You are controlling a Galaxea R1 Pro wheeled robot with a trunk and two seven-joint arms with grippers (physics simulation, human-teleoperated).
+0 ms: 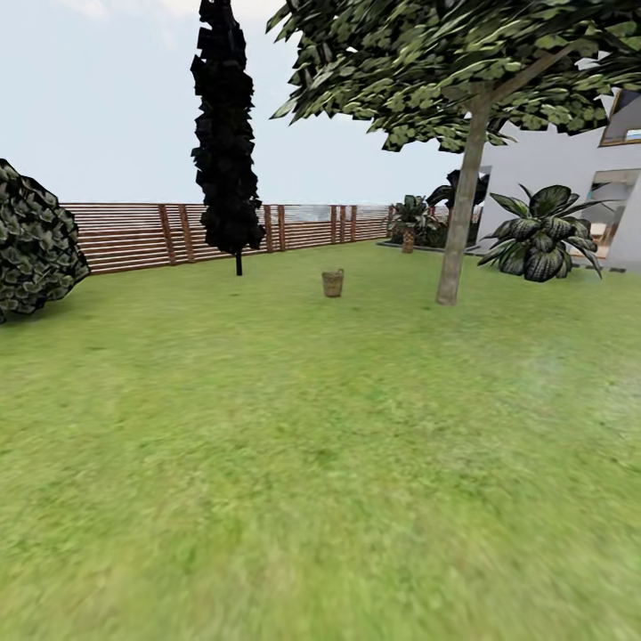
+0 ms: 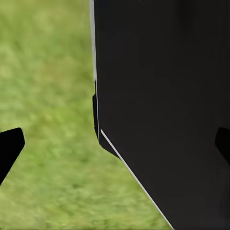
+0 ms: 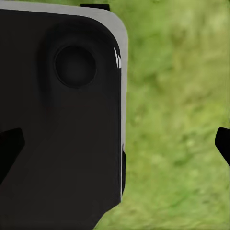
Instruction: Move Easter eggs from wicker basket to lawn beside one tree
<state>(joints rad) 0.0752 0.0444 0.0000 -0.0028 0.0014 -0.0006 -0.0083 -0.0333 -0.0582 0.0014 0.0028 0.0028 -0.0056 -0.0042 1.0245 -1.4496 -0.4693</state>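
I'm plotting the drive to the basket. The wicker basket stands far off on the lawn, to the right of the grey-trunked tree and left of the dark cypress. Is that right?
Not quite: the sides are swapped. In the head view the wicker basket stands far off on the lawn, to the left of the grey-trunked tree and to the right of the dark cypress.

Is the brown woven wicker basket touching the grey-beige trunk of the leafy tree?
Apart. In the head view, the wicker basket stands on the lawn with a clear strip of grass between it and the tree trunk.
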